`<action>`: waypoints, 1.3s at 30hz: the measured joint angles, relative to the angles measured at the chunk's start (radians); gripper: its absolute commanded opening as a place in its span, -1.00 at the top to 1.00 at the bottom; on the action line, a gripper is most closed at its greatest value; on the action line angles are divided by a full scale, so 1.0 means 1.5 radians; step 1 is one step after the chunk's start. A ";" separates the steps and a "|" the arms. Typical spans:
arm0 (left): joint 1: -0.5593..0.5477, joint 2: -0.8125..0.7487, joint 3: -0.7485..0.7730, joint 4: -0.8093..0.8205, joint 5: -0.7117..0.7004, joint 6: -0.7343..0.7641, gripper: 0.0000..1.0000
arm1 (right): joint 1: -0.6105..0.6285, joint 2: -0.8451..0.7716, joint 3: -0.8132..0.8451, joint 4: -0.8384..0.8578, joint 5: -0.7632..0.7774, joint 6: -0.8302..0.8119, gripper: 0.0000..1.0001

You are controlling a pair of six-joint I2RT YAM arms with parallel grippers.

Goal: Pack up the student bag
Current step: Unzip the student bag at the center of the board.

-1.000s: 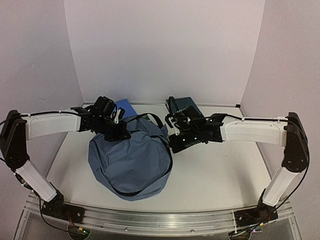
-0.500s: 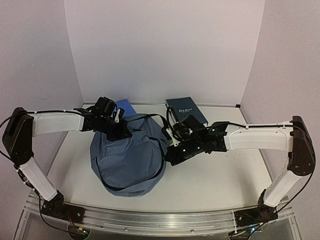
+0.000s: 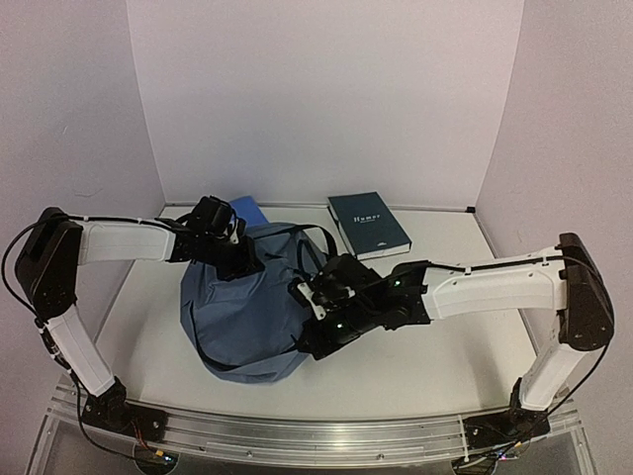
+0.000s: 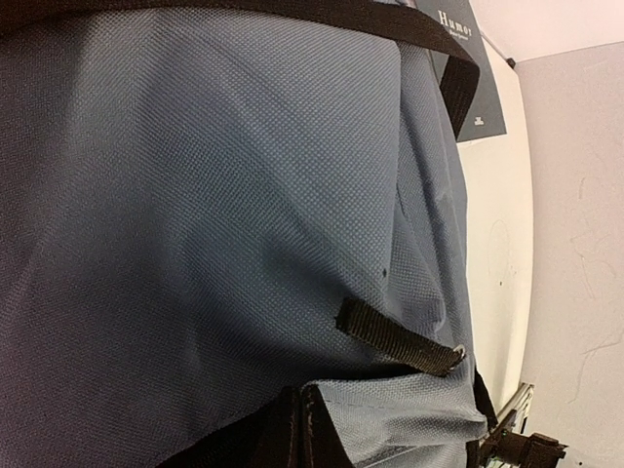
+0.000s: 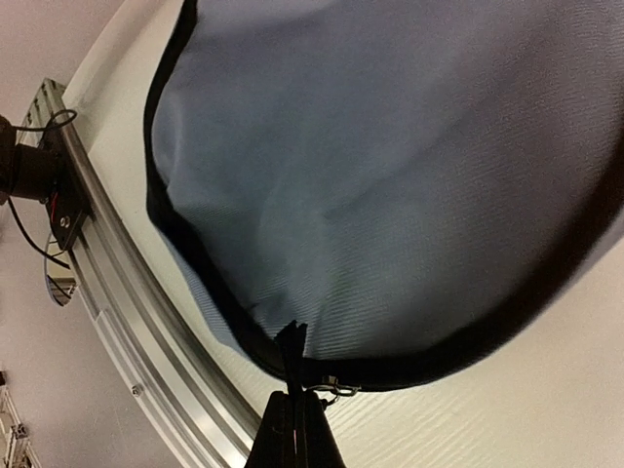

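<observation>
Counter point(image 3: 455, 336): white, walled on three sides, with an aluminium rail point(image 3: 297, 435) along the near edge.

Student bag point(image 3: 247, 312): slate-blue, slumped on the counter left of centre between both arms. A black zipper line curves round its near edge.

Dark teal book point(image 3: 369, 224), titled "Humor": flat on the counter behind the bag, toward the back wall, just beside the bag's black strap point(image 3: 309, 234).

Blue book point(image 3: 247, 209): pokes out behind the bag at far left, mostly hidden by the bag and the left arm.

Left claw point(image 3: 242, 267): on the bag's far-left top. Jaws are pinched together on bag fabric beside the black trim.

Right claw point(image 3: 315, 341): low at the bag's near-right side. Jaws are pinched together on the black zipper pull point(image 5: 292, 343) at the bag's edge, fingertips point(image 5: 289, 429) just over the counter.

Short black webbing tab point(image 4: 395, 339): sticks out of the bag fabric in the left wrist view.
</observation>
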 measured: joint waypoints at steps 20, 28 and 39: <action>0.004 0.020 -0.001 0.020 -0.019 -0.010 0.72 | 0.112 0.186 0.186 0.060 0.060 -0.016 0.39; 0.005 -0.041 -0.030 0.043 -0.015 0.063 -0.39 | 0.128 0.074 0.124 0.044 0.196 -0.014 -0.46; -0.120 -0.199 -0.086 -0.056 -0.078 0.097 -0.43 | -0.030 0.018 0.056 0.038 0.258 0.110 -0.50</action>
